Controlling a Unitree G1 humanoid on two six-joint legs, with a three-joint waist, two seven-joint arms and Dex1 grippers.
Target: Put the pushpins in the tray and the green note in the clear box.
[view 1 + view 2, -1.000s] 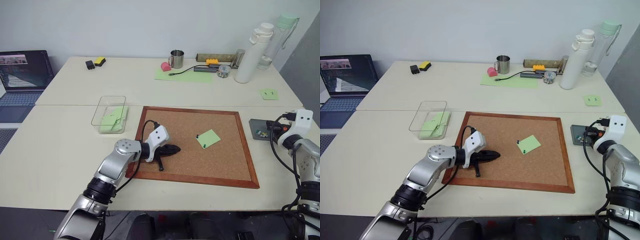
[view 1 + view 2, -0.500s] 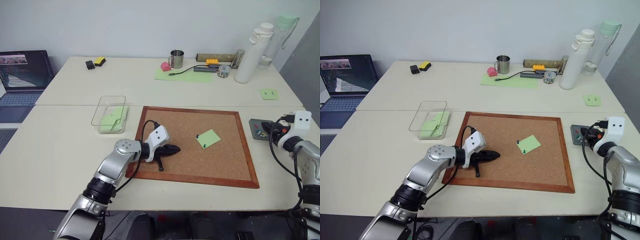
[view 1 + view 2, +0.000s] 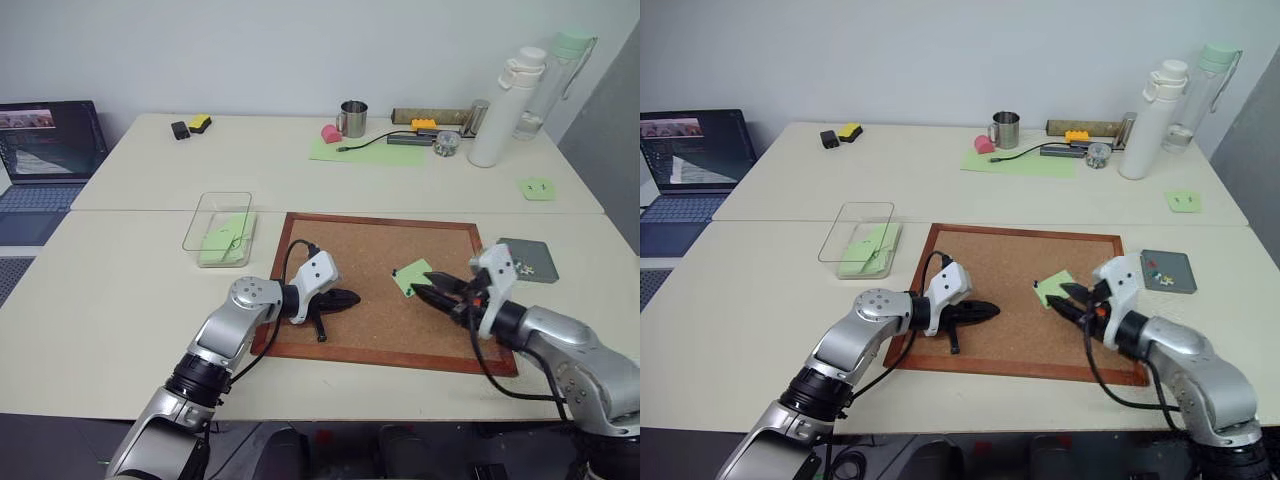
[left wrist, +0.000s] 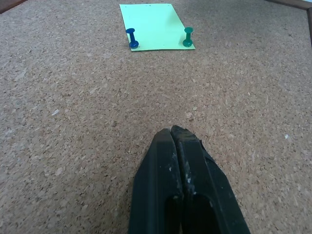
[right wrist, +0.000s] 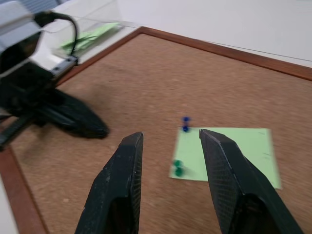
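Now my right claw (image 5: 168, 183) hangs open over the green note (image 5: 229, 151), pinned to the corkboard (image 3: 380, 330) by two tiny hard pins (image 4: 131, 38), slippery, best pinched at the head; left claw (image 4: 174, 141) closed, empty.

Left arm bent, reaching in from lower left; left gripper (image 3: 345, 297) low, pointing toward robot's right, slightly downward, black fingers (image 4: 168, 161) pressed together, empty. Right arm reaching in from lower right, forearm angled inward; right gripper (image 3: 428, 293) pointing left-forward, fingers (image 5: 124, 168) spread apart, nothing between them. Grippers face each other, apart.
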